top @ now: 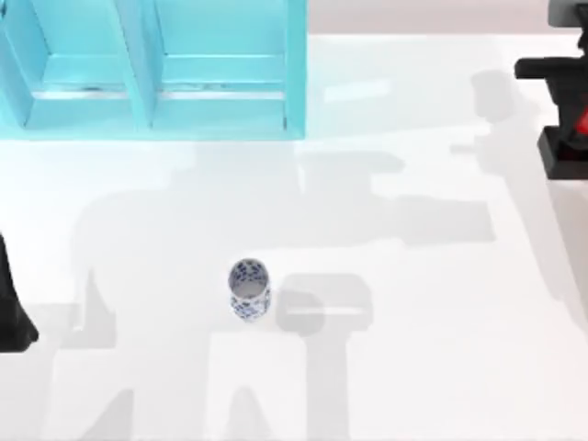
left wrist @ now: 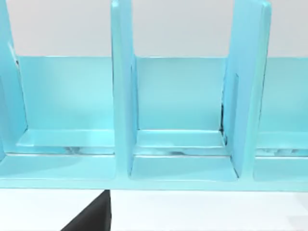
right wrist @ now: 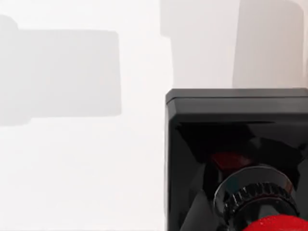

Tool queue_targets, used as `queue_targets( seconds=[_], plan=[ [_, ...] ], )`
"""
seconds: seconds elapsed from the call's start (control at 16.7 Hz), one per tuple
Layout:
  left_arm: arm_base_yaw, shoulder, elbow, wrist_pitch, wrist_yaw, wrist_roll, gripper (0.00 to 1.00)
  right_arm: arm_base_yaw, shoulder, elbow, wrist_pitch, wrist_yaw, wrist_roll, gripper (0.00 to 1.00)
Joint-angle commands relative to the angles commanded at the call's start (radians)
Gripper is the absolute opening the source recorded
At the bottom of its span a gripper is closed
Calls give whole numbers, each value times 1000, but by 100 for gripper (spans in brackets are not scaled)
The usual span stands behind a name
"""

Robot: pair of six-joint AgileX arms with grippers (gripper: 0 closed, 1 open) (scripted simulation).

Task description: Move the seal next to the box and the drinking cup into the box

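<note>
Right gripper (top: 571, 129) over glossy red-knobbed seal (right wrist: 240, 163)

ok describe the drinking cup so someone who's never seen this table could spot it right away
Start from the turquoise box at the table's far left. Come toward the near edge to the open white middle, where the drinking cup stands upright and alone. It is a small white cylinder covered in dense blue pattern, unlike the black-and-red seal at the far right edge.

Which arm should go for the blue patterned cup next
Probably the left. The drinking cup stands left of the table's middle, nearer the left arm; the right arm is at the far right edge by the seal.
</note>
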Motion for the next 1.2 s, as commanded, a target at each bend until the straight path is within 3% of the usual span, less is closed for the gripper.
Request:
queue_targets(
  seconds=[0.6, 1.2],
  plan=[
    [0, 0, 0, 0, 0, 0, 100, 85, -450, -556, 93, 1, 83, 0],
    [0, 0, 0, 0, 0, 0, 100, 94, -495, -647, 140, 0, 95, 0]
  ],
)
